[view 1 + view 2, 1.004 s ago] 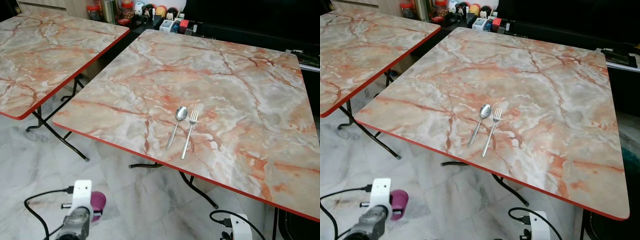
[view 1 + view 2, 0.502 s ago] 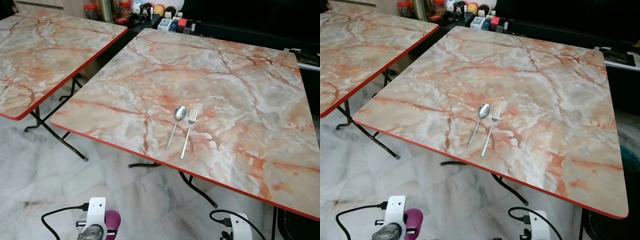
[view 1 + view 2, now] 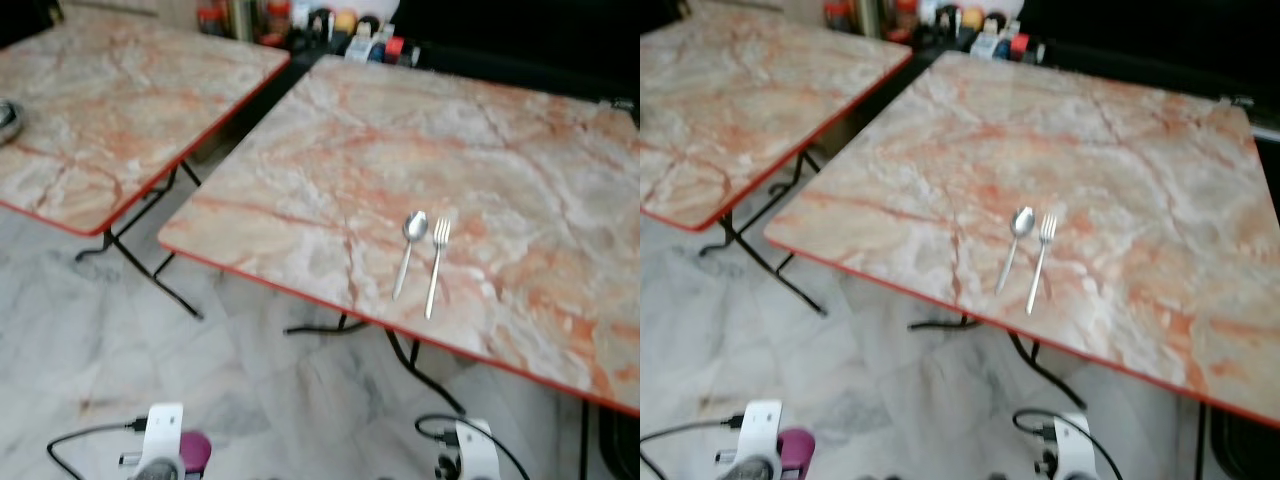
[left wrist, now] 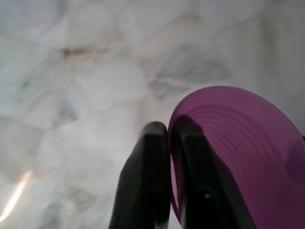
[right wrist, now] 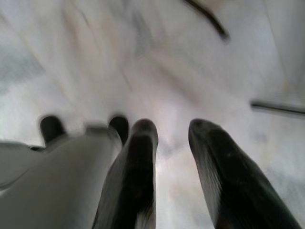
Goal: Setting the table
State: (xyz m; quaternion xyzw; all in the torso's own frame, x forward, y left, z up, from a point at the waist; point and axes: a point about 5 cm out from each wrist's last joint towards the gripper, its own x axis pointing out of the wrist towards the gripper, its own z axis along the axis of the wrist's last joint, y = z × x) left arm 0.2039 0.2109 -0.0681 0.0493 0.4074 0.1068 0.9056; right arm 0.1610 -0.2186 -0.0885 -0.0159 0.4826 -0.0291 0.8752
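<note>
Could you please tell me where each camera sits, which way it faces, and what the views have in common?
Left eye view: on the head, looking forward and down at the near table with spoon and fork; both wrists show low in the picture.
Right eye view: its stereo twin, with the same tables and cutlery.
Left wrist view: along the left gripper, fingers pinching a purple cup over the floor.
Right wrist view: along the right gripper, fingers apart, above the floor.
Shared: the marble floor; the cup is in the head views too.
</note>
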